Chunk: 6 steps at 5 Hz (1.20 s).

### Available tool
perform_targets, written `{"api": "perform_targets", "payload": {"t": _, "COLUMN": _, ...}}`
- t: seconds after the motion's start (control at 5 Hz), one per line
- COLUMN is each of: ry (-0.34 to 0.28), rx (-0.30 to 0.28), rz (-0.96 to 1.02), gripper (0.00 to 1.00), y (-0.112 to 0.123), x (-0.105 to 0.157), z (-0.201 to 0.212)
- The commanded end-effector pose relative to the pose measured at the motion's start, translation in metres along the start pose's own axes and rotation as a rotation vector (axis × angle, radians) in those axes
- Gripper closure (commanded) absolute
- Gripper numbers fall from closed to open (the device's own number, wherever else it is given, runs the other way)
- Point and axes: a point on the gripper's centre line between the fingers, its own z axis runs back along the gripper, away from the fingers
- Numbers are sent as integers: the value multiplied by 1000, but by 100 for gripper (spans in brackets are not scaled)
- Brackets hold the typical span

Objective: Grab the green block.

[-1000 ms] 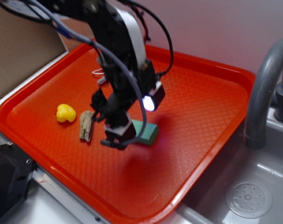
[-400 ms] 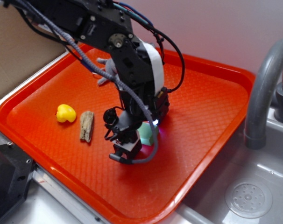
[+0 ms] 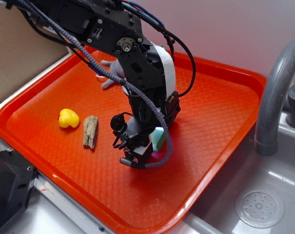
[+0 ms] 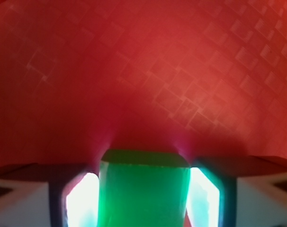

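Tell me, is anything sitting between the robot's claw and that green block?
Nothing visible does. In the wrist view the green block already sits between the two fingers of the gripper. The wood piece and yellow duck lie off to one side on the red tray.

- The green block (image 3: 158, 138): small, pale green, plain faces, mostly hidden behind the arm.
- It sits near the middle of the red tray (image 3: 225, 117).
- In the wrist view its end (image 4: 144, 194) fills the bottom centre.
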Motion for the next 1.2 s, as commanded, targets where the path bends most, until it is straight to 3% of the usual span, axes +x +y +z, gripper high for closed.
{"api": "perform_targets", "payload": {"t": 0.0, "ry": 14, "rx": 23, "rz": 189, "gripper": 100, "y": 3, "x": -20, "z": 30}}
{"api": "perform_targets", "payload": {"t": 0.2, "ry": 2, "rx": 24, "rz": 357, "gripper": 100, "y": 23, "x": -40, "z": 63}}
{"api": "perform_targets", "payload": {"t": 0.4, "ry": 19, "rx": 91, "rz": 611, "gripper": 100, "y": 39, "x": -64, "z": 111}}
{"api": "perform_targets", "payload": {"t": 0.6, "ry": 43, "rx": 150, "rz": 800, "gripper": 100, "y": 41, "x": -77, "z": 143}}
{"api": "perform_targets", "payload": {"t": 0.8, "ry": 25, "rx": 187, "rz": 1057, "gripper": 100, "y": 41, "x": -92, "z": 182}}
{"api": "perform_targets", "payload": {"t": 1.0, "ry": 30, "rx": 130, "rz": 1219, "gripper": 100, "y": 42, "x": -100, "z": 208}}
